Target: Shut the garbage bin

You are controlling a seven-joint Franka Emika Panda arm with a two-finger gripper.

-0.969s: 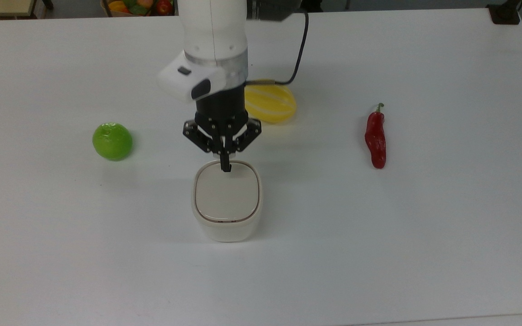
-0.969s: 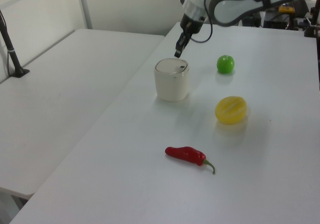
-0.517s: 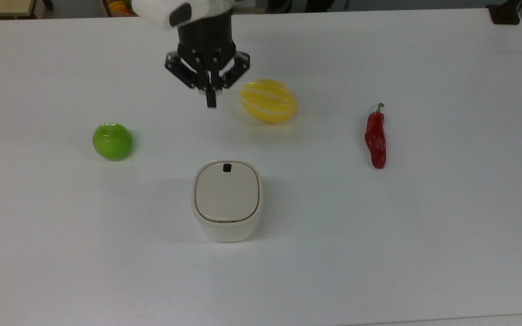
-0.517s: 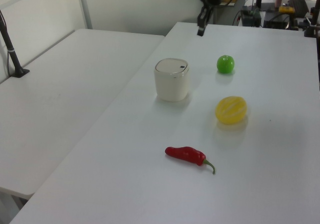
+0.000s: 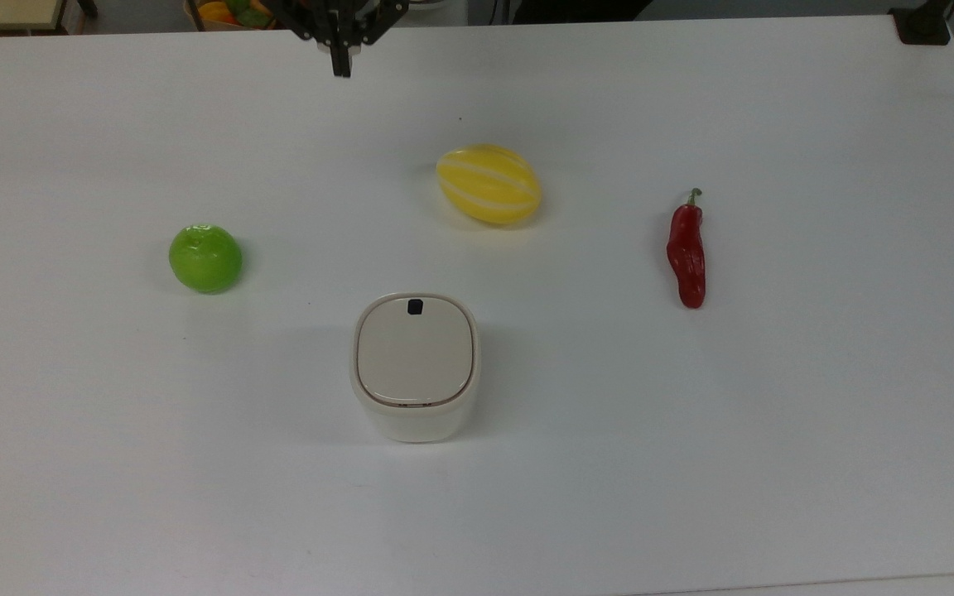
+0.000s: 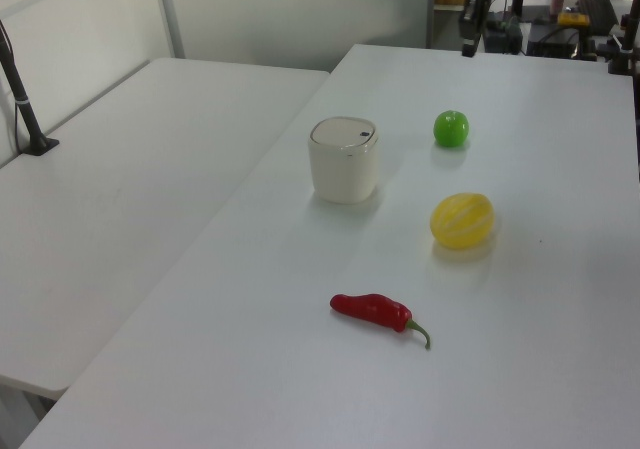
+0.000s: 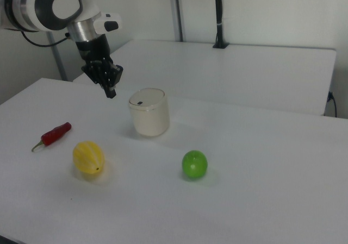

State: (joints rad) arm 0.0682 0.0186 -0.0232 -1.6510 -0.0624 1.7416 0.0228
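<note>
A: How far is the task?

B: It looks finished. The small cream-white plastic garbage bin (image 5: 415, 367) stands on the white worktop (image 5: 775, 414), its flat beige lid (image 5: 415, 352) lying down flush. The black two-finger hand (image 5: 341, 62) is well apart from the bin, fingers together, holding nothing.

A: What stands around the bin?

B: In the top view, left to right: one green apple (image 5: 205, 257), one yellow striped melon (image 5: 489, 184), one red chili pepper (image 5: 686, 252).
</note>
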